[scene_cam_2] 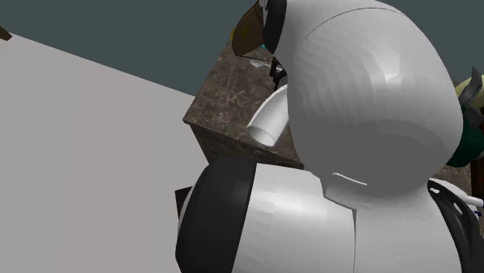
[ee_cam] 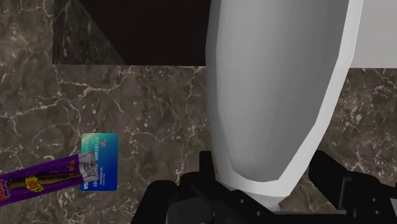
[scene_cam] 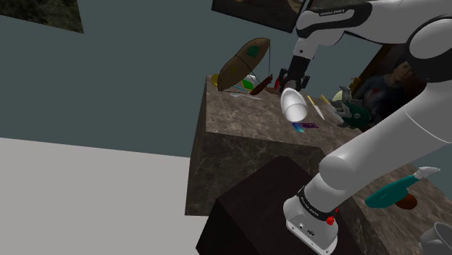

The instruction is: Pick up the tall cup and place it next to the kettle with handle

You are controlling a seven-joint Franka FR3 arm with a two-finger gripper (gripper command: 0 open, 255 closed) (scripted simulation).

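Note:
A tall white cup (scene_cam: 293, 105) hangs tilted above the dark marble counter (scene_cam: 232, 123), clasped by my black gripper (scene_cam: 290, 84), which is shut on its upper part. In the wrist view the cup (ee_cam: 280, 95) runs out from between the fingers (ee_cam: 191, 191), over the counter (ee_cam: 159, 102). In the second exterior view the cup (scene_cam_2: 267, 124) peeks out beside the big white arm. A brown rounded object with a thin string-like line stands at the counter's far corner, to the shoulder view's left of the cup; its brown edge (scene_cam_2: 248, 31) shows past the arm.
A blue card (ee_cam: 100, 161) and a purple wrapper (ee_cam: 38, 181) lie on the counter below the cup. A green toy (scene_cam: 355, 112) and a teal object (scene_cam: 395, 190) sit toward the shoulder view's right. The counter's edge drops to a grey floor (scene_cam: 87, 195). The dark stand (scene_cam: 253, 210) is nearest.

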